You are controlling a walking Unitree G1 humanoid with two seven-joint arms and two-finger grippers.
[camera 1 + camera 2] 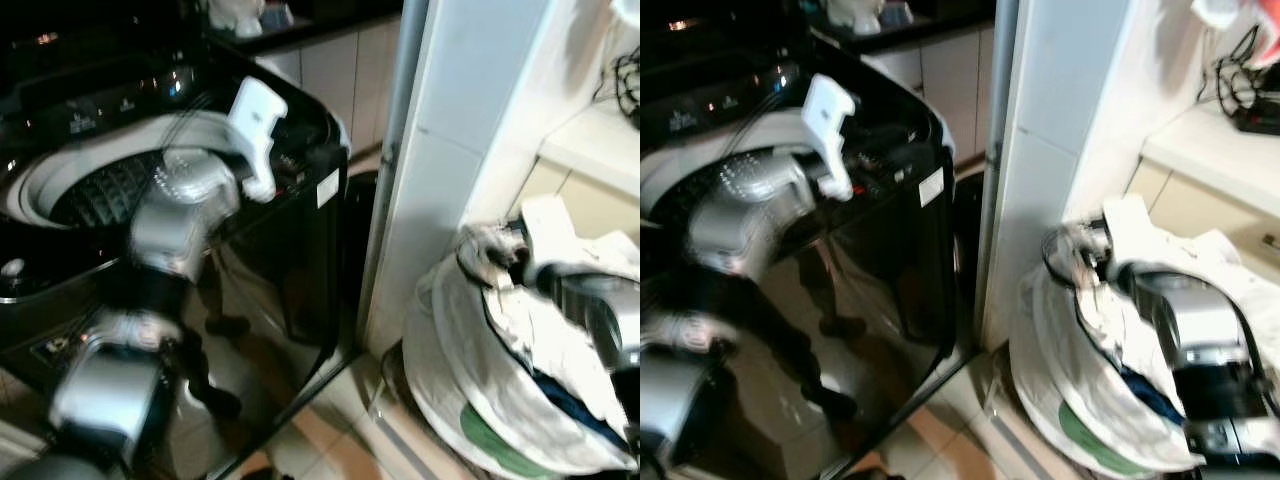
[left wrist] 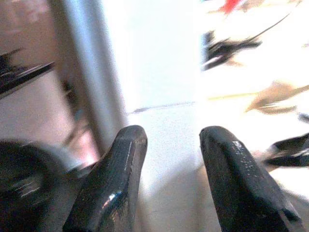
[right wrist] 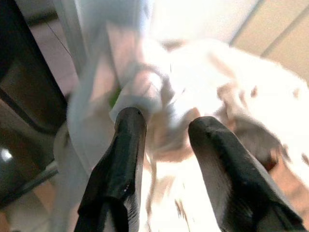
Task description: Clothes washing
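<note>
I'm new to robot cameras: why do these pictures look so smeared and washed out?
Eye views: left arm over the washing machine is motion-blurred. Left wrist view: the background is streaked and overexposed. Right wrist view: the laundry glares white beyond the open fingers.

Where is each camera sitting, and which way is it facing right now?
Head eyes: look forward and down at the washing machine and laundry bag; both silver arms show.
Left wrist: looks along open left gripper toward the white wall panel.
Right wrist: along open right gripper at the clothes.
Shared: bag, panel.
</note>
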